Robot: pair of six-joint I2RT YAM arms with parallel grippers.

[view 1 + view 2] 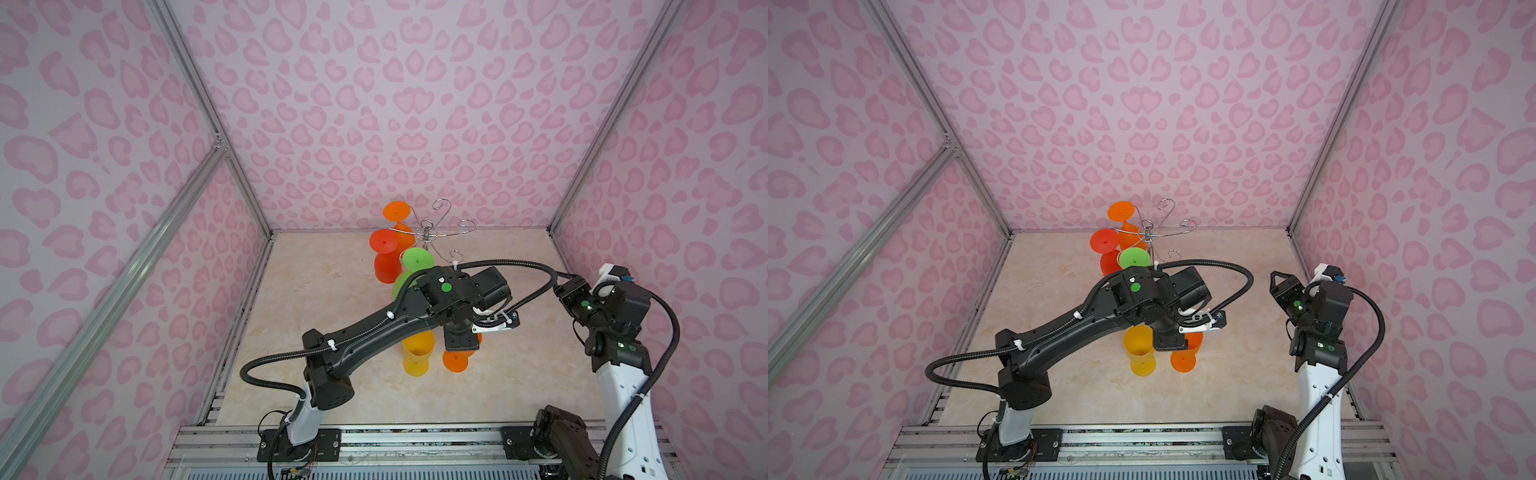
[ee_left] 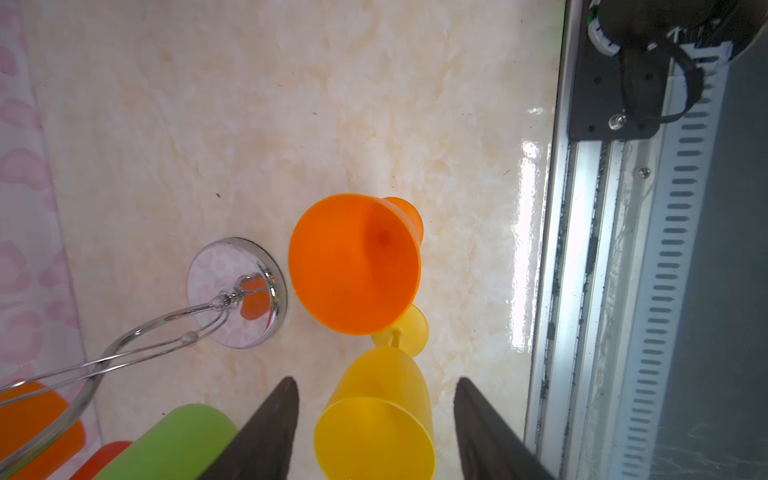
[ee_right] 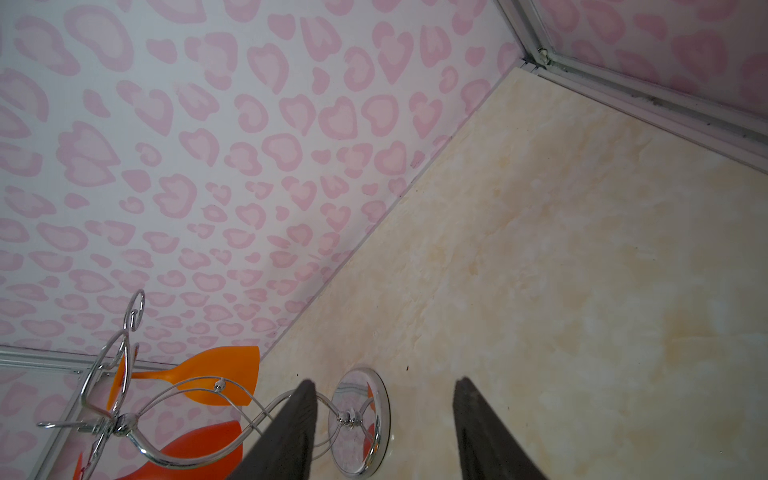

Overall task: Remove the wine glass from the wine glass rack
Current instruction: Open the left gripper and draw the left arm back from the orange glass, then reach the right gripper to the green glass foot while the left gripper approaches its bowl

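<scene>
Reference: clock directions are being read in both top views, with 12 o'clock toward the back wall.

1. Nearest the bases, two wine glasses are standing upright on the table [image 1: 332, 291], at 6 o'clock from the rack and well apart from it. One is the yellow glass [image 2: 376, 415]. The other is the orange table glass [image 2: 353, 266], just beside it at 3 o'clock.
2. The left gripper [image 2: 376, 379] is pointing down over the yellow glass. Its jaws are standing apart, one on each side of the bowl, with a gap showing on both sides. The glass is released, not grasped.
3. The right gripper [image 3: 385, 380] is waiting at 4 o'clock from the rack. Its jaws are spread and nothing is lying between them.
4. Farthest back, the wine glass rack [image 1: 427, 237] is standing at 12 o'clock on the table. Three glasses are hanging from it upside down: the green glass [image 1: 417, 258] at 7 o'clock from the post, the red glass [image 1: 384, 241] at 9 o'clock and the orange hanging glass [image 1: 397, 211] at 10 o'clock.
5. Three curled hooks are showing empty, at 1, 3 and 5 o'clock.

Progress, as a judgement: the yellow glass is off the rack and set down, so that removal looks complete. What is left is clearing the left arm, then taking down the three hanging glasses if all are wanted.

Count: five glasses, one rack, two grippers.
</scene>
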